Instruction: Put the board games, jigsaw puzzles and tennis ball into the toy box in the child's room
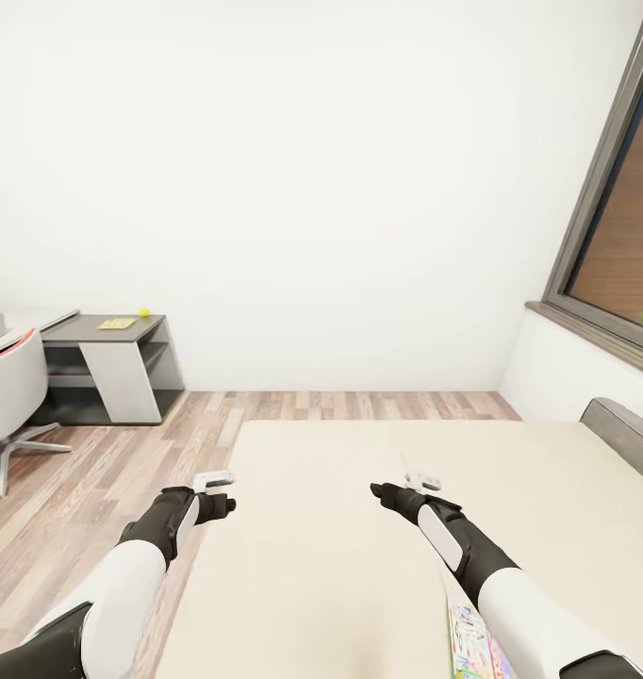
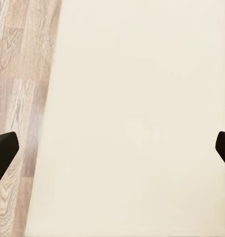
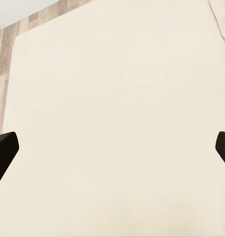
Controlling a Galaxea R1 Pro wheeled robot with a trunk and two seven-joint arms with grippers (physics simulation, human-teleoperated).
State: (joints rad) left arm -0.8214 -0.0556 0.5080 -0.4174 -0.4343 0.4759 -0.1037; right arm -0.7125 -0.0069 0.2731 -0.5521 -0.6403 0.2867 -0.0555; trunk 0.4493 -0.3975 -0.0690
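Board game (image 1: 474, 641) mostly hidden under right arm, cut by edge.

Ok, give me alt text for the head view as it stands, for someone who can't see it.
Both arms reach out over a beige bed, left gripper and right gripper empty, with a colourful printed box lying on the mattress under the right forearm. Far left, a dark grey desk section holds a tennis ball and a flat yellow box.
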